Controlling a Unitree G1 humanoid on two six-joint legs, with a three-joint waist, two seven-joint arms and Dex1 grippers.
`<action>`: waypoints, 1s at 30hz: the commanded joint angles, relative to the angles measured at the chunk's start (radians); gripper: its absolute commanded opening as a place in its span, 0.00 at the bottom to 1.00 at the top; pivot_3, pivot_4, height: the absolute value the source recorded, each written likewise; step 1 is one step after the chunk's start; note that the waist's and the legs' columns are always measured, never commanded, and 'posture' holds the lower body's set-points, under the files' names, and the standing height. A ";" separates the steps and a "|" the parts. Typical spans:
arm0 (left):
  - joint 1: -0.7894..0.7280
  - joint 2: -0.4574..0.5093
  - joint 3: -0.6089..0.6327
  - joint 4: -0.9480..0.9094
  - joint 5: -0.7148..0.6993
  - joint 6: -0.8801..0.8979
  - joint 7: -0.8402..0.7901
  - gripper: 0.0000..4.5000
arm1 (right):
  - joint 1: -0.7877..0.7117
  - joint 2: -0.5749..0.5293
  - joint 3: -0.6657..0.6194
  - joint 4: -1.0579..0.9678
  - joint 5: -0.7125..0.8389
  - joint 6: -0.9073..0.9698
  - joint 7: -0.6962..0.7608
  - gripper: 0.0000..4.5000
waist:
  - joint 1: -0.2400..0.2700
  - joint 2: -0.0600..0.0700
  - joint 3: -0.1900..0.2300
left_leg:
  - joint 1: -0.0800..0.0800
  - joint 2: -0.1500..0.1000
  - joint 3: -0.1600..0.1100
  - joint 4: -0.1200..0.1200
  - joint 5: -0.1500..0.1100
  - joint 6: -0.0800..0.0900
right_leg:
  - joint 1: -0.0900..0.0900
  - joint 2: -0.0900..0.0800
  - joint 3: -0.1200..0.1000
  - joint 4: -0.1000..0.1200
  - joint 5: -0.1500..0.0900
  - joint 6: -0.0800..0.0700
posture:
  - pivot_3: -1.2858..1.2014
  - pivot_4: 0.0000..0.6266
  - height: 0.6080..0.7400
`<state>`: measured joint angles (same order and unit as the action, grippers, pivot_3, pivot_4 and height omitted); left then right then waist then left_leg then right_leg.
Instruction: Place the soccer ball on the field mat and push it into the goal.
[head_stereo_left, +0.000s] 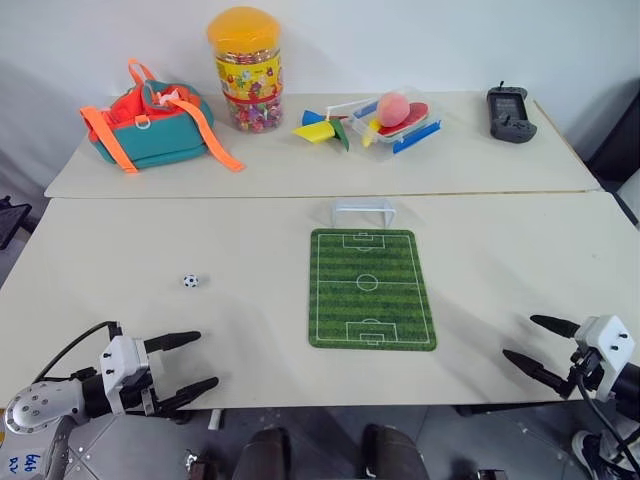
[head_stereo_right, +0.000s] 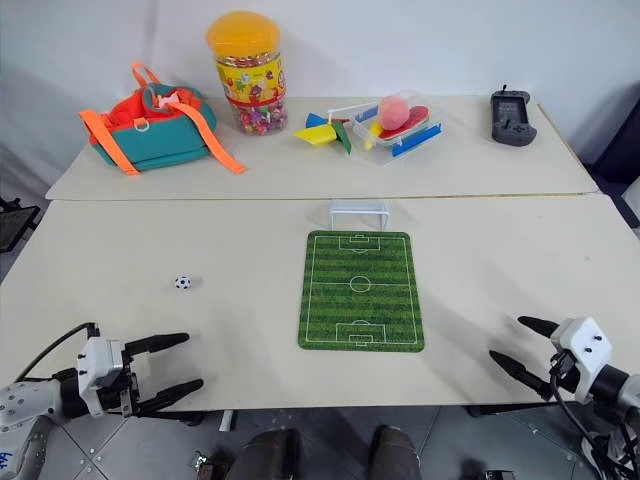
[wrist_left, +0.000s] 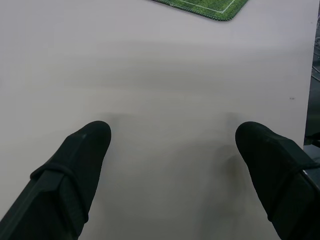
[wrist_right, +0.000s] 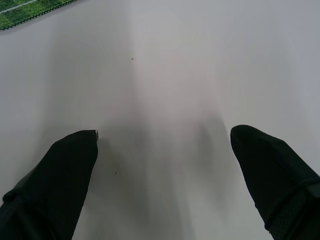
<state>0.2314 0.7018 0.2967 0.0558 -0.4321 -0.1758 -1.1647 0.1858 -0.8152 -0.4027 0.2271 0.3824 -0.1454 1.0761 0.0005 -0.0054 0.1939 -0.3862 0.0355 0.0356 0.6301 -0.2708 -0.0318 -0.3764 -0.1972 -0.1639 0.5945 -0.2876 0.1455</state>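
The soccer ball (head_stereo_left: 191, 281), tiny and white with black patches, lies on the near table left of the field mat (head_stereo_left: 371, 288). The mat is green with white pitch lines, and the small white goal (head_stereo_left: 363, 212) stands at its far end. My left gripper (head_stereo_left: 205, 360) hovers open over the table's near left edge, below the ball and apart from it. Over the near right edge my right gripper (head_stereo_left: 522, 340) is open too, well right of the mat. A corner of the mat (wrist_left: 205, 7) shows in the left wrist view, and its edge (wrist_right: 27, 10) in the right wrist view.
On the far table stand an orange and teal bag (head_stereo_left: 152, 126), a candy jar with a yellow lid (head_stereo_left: 246, 70), a clear tray with a pink peach-like ball (head_stereo_left: 394, 106) and coloured pieces, and a dark handheld device (head_stereo_left: 510, 113). A seam separates the two tables.
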 joint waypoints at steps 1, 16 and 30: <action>-0.010 0.003 0.020 -0.017 -0.016 -0.001 0.009 0.99 | -0.006 -0.015 -0.031 -0.007 0.010 -0.015 0.008 1.00 | 0.000 0.000 0.000 | 0.000 0.000 0.000 0.000 0.000 0.000 | 0.000 0.000 0.000 0.000 0.000 0.000 | 0.52 0.24 1.00; 0.002 0.010 0.053 -0.162 -0.057 0.163 0.091 0.99 | 0.010 0.000 -0.047 -0.057 0.077 -0.033 0.067 1.00 | 0.000 0.000 0.000 | 0.001 0.000 0.001 0.001 0.000 -0.001 | 0.000 0.000 0.002 0.000 0.000 0.001 | 0.52 0.24 1.00; -0.263 -0.084 0.129 -0.235 -0.039 0.429 0.607 0.99 | -0.031 0.004 -0.023 -0.039 0.079 -0.039 0.102 1.00 | 0.013 0.000 0.000 | 0.001 0.000 0.002 0.003 0.001 -0.002 | 0.000 0.001 0.004 0.002 0.002 0.002 | 0.52 0.24 1.00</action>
<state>-0.0317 0.6224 0.3981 -0.1620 -0.4819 0.2220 -0.6081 0.1576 -0.8144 -0.4096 0.1930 0.4587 -0.1740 1.1824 0.0133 -0.0055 0.1939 -0.3849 0.0359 0.0377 0.6333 -0.2699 -0.0342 -0.3762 -0.1962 -0.1596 0.5979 -0.2856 0.1475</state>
